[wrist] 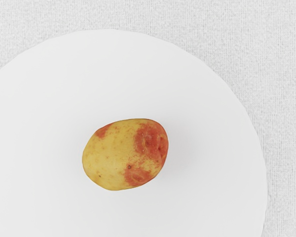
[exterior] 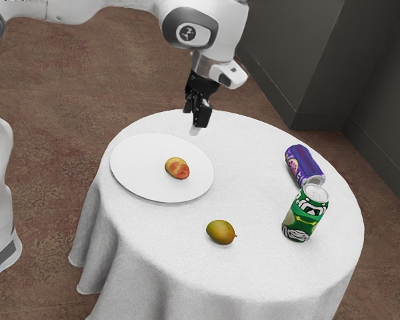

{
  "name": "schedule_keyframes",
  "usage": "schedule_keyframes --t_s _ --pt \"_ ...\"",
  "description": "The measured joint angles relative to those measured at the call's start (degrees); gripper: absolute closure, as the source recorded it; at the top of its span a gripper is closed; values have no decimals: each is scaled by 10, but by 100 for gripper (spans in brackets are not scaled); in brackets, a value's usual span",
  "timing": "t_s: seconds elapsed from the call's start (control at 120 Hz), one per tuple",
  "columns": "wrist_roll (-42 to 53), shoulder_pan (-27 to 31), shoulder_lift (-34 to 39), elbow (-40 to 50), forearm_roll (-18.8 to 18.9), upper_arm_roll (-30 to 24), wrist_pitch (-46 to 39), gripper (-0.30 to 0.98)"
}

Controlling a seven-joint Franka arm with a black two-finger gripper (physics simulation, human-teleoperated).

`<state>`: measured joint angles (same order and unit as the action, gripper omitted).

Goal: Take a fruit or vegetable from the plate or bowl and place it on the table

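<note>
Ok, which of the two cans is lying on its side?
The purple can; the green can stands upright on the table.

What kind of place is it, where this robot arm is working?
Perhaps a simulated dining corner: a round table with a white cloth carries a white plate and two drink cans, one purple, one green, beside plain dark walls.

matt woven cloth on the table [exterior: 253, 267]
</note>
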<state>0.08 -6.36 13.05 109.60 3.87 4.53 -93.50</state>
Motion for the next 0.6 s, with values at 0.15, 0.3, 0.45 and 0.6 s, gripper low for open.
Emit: schedule_keyframes --t_s 0.15,0.3,0.45,0.6 --pt "0 1 23 68 -1 1 -68 0" --pt "1 7 45 111 -2 9 -112 0" --pt "2 8 52 146 -1 21 -145 0" --pt "2 8 53 183 5 28 -177 0"
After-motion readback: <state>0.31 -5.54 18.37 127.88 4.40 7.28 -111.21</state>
